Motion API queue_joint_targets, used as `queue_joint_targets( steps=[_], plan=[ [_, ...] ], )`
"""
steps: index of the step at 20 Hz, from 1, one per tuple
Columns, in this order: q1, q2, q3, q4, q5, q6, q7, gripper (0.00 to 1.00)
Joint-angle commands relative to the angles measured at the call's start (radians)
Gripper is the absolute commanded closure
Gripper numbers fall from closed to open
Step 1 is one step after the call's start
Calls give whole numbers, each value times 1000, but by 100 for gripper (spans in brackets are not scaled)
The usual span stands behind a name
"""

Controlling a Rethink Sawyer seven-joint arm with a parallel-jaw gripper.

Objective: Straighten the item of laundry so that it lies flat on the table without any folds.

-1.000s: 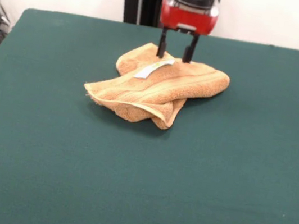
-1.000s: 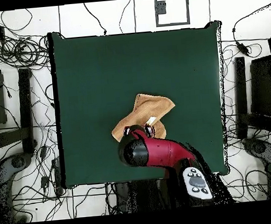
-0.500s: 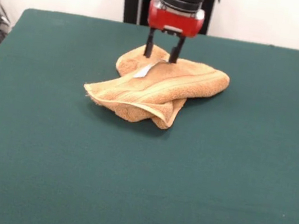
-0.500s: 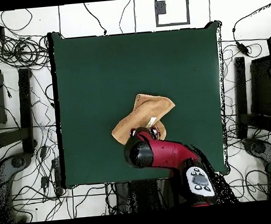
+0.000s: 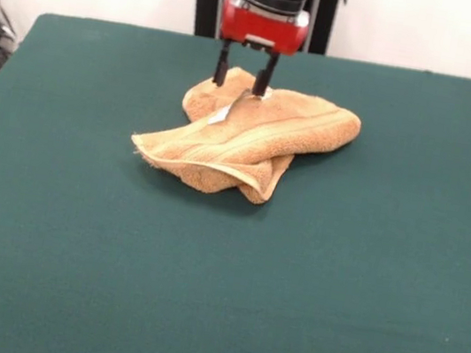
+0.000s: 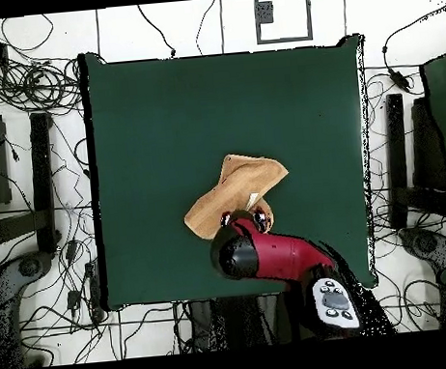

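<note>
The gripper (image 5: 238, 78) is open, its two fingers (image 5: 220, 73) pointing down at the far edge of the towel (image 5: 249, 134) by the white tag (image 5: 219, 117), holding nothing. The towel lies bunched and folded near the middle of the table (image 5: 74, 232), a bit toward the robot's side. Bare green table lies all around it, with the most room toward the camera.

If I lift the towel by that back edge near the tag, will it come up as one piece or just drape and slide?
Likely drape: the towel already lies in soft, overlapping folds, so it looks floppy. The open hand spans only a small part near the white tag, so the rest would probably hang and drag. The table looks felt-like, so it may catch rather than slide.
</note>
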Motion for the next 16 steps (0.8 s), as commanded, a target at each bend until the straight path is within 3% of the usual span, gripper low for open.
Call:
queue_joint_targets(
  steps=[1, 7, 16],
  plan=[
    [-26, 30, 66, 51, -9, -202, 245, 0],
    [-49, 58, 131, 91, 12, -305, 294, 0],
    [-52, 94, 149, 88, 30, -307, 273, 0]
  ],
)
